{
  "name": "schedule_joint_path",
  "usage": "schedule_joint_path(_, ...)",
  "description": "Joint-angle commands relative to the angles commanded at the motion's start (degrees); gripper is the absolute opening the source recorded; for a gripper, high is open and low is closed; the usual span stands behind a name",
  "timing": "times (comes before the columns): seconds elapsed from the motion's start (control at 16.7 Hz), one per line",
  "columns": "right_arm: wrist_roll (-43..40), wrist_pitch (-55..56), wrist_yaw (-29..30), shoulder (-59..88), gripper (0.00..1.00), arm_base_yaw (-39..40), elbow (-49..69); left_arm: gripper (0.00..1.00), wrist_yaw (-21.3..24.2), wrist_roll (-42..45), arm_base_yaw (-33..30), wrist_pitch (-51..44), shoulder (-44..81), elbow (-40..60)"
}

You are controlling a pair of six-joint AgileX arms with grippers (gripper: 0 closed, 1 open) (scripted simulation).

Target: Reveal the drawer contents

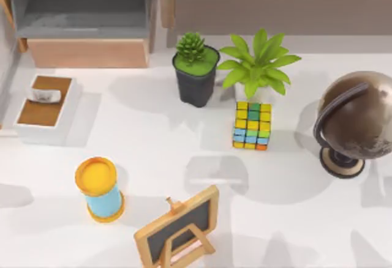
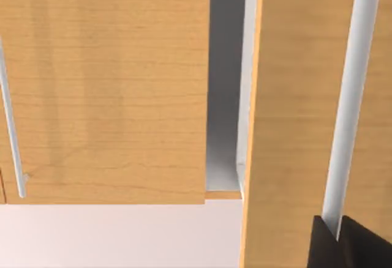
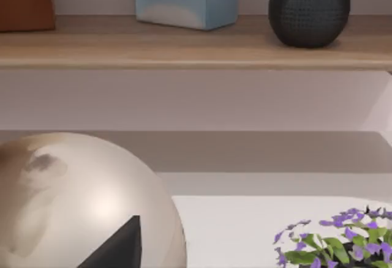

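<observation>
The drawer [image 1: 86, 23], a large box with grey inner walls and a pale wood front panel, sits at the table's far left corner, already pulled out with its grey floor exposed (nothing visible inside). The left wrist view faces pale wood panelling close up, with a dark edge of the left gripper [image 2: 343, 243] low down; whether its fingers are apart or together I cannot tell. To finish well, I judge it should pull straight along the runners, not sideways.

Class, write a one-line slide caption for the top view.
Drawer pulled open at the table's back left, grey inside showing, with potted plants, puzzle cube, globe and small chalkboard around.
</observation>
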Motion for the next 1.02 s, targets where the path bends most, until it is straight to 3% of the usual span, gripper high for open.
schedule_joint_path(0.66,0.00,0.00,0.00,0.00,1.00,0.00,0.00,0.98,0.00,0.00,0.00,0.00,0.00,0.00)
schedule_joint_path(1.02,0.00,0.00,0.00,0.00,1.00,0.00,0.00,1.00,0.00,0.00,0.00,0.00,0.00,0.00)
